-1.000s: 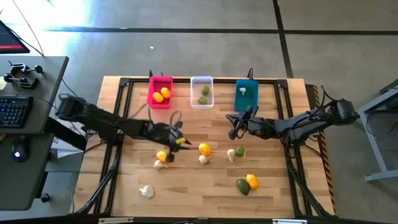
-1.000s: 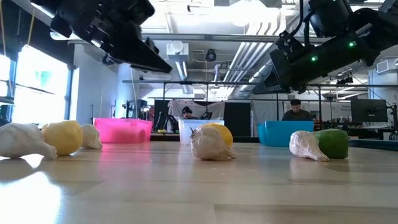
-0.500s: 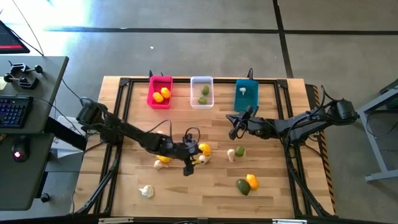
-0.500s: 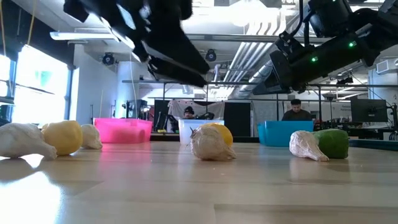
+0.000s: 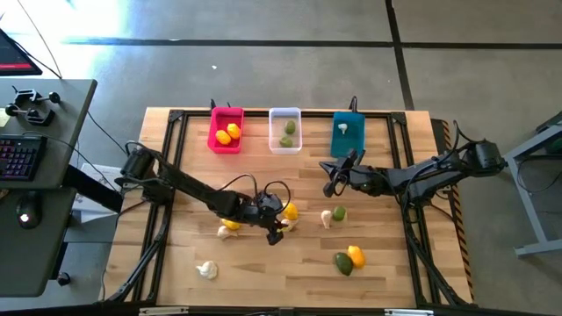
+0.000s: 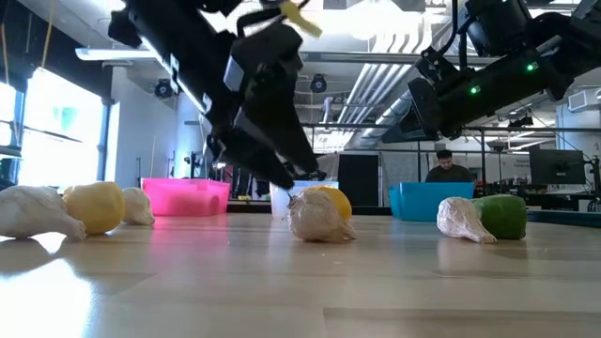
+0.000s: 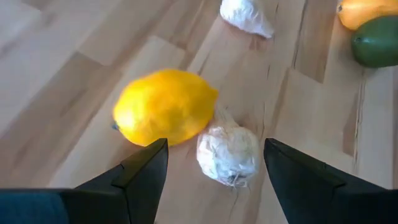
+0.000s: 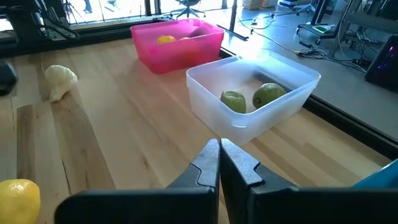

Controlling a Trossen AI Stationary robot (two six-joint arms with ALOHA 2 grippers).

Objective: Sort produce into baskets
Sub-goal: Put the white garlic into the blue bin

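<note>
Since a second ago the left pincer (image 5: pixel 279 223) has swung from the desk's left to the middle lemon (image 7: pixel 165 107), fingers apart. The garlic bulb (image 7: pixel 227 153) touches that lemon and lies centred ahead between them. The right pincer (image 8: pixel 219 163) waits closed near the white basket (image 8: pixel 249 127).

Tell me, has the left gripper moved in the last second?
Yes. In the high view the left gripper has travelled away from the pink basket, toward the table's middle, and now hangs open over the lemon and garlic.
</note>
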